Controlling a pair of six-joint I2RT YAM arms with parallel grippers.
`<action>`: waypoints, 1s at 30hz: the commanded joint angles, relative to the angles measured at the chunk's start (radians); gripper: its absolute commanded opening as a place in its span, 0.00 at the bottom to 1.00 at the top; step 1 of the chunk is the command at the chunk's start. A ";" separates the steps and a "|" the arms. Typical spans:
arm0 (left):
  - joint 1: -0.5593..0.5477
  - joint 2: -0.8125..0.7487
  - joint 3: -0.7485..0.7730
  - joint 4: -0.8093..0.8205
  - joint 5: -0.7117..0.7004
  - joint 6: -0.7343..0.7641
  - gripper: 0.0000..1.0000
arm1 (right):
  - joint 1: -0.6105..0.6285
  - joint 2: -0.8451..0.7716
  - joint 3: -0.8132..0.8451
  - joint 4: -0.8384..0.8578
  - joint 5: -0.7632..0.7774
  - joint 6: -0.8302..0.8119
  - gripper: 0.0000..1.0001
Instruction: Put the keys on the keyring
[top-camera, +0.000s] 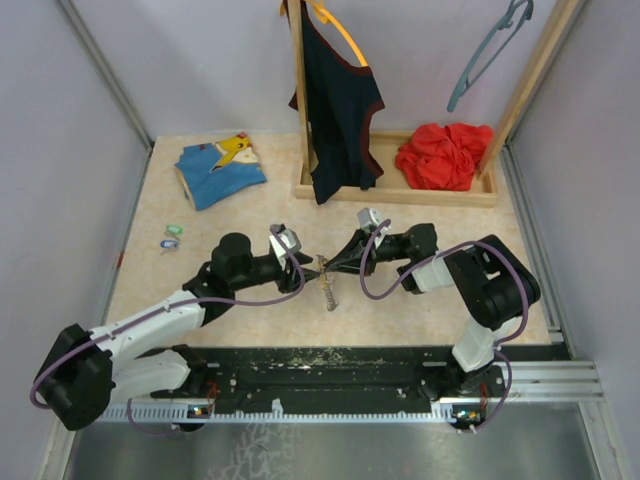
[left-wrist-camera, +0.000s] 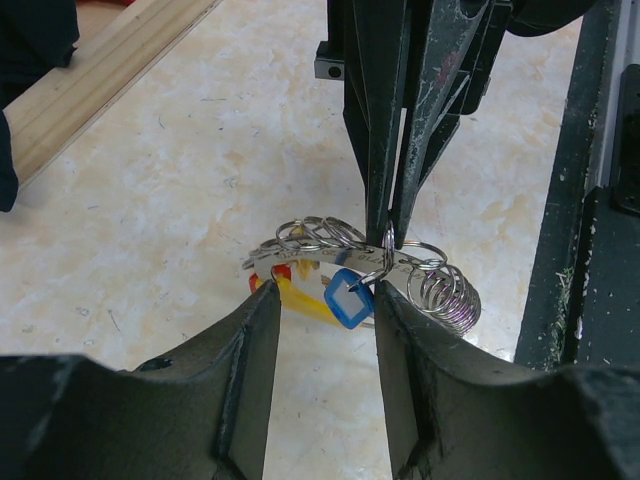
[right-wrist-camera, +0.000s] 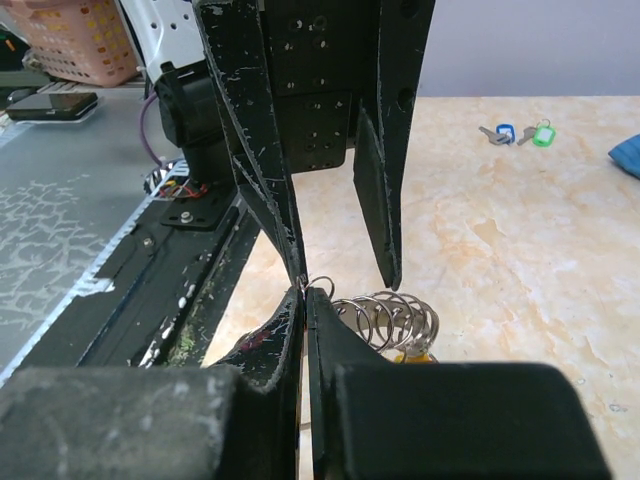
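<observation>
r gripper (left-wrist-camera: 388, 232) closed, tips pinching a small loop of the keyring (left-wrist-camera: 322, 238) mid-table. l gripper (left-wrist-camera: 322, 295) jaws apart, either side of its yellow tag (left-wrist-camera: 303, 302), not clamping. blue key (right-wrist-camera: 503, 132) & green key (right-wrist-camera: 541, 133), 2 in all, lie on table (right-wrist-camera: 520, 230) well away.

A: Top view. The keyring (top-camera: 327, 280) has wire too fine to count its loops. The keys (top-camera: 171, 238), well left of the keyring, are specks and their blades are unreadable.

B: Left wrist view. The red piece (left-wrist-camera: 260, 283) at the keyring's left end is half behind a finger (left-wrist-camera: 250, 370) of the left gripper (left-wrist-camera: 327, 298). The yellow tag (left-wrist-camera: 300, 300) has its right end behind the blue tag (left-wrist-camera: 350, 298).

A: Right wrist view. The yellow tag, under the keyring's loops, is mostly covered by the right gripper (right-wrist-camera: 305, 300).

B: Wooden rack (top-camera: 440, 194), beyond the keyring. Its uprights are cut off by the top edge.
</observation>
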 joint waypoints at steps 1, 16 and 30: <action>0.006 0.007 0.014 0.030 0.032 -0.005 0.47 | -0.008 -0.048 0.030 0.167 -0.006 0.011 0.00; 0.006 0.142 0.058 0.097 0.121 -0.073 0.41 | 0.006 -0.073 0.031 0.169 -0.001 0.017 0.00; 0.083 0.105 -0.054 0.243 0.193 -0.166 0.38 | 0.004 -0.106 0.024 0.168 0.004 0.020 0.00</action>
